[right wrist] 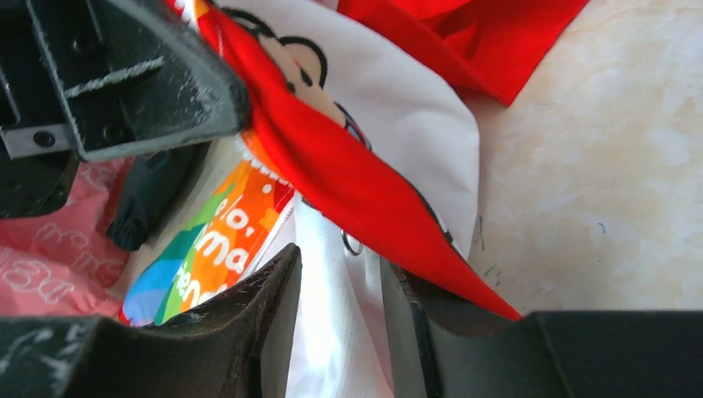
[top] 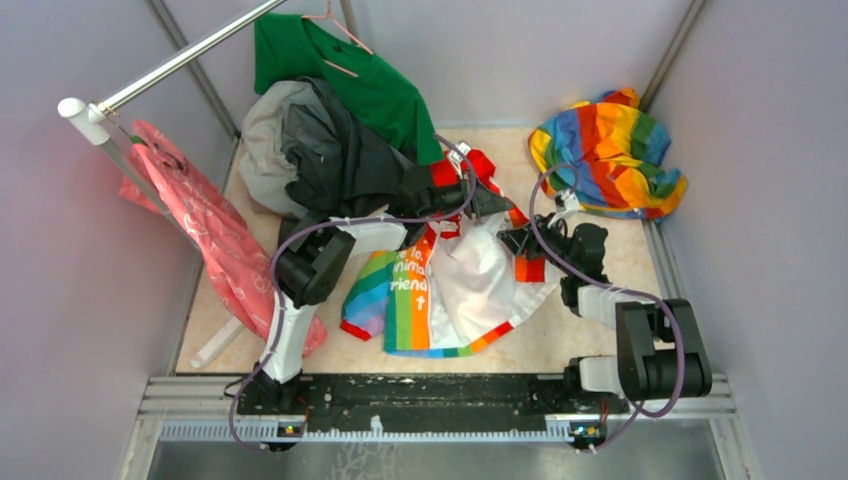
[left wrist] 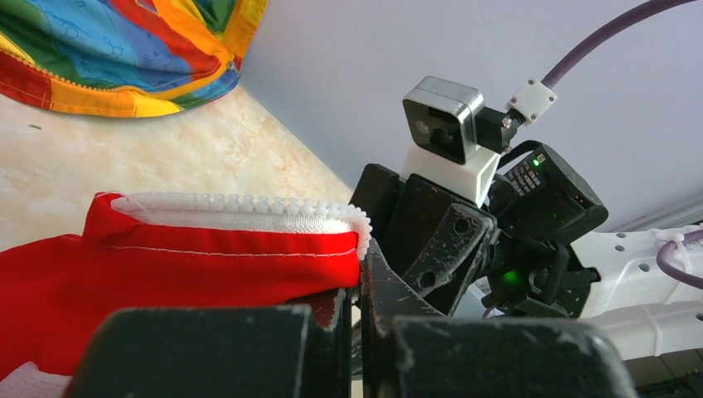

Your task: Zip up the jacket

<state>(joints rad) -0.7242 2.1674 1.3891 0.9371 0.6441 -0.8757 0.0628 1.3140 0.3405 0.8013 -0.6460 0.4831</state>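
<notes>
Lying crumpled on the table (top: 540, 348), the jacket (top: 470, 290) sits mid-table, between the two arms. The left end effector (left wrist: 361, 278) is pressed together on the jacket's red edge, just below the white zipper teeth (left wrist: 249, 203). The right end effector (right wrist: 340, 278) stands part-spread at the jacket front. White cloth shows in its gap, and a red strip (right wrist: 365, 199) lies across one finger (right wrist: 431, 311).

The beige table (top: 560, 335) bears the jacket (top: 470, 280), a rainbow cloth (top: 610, 150) and grey garments (top: 300, 150).
</notes>
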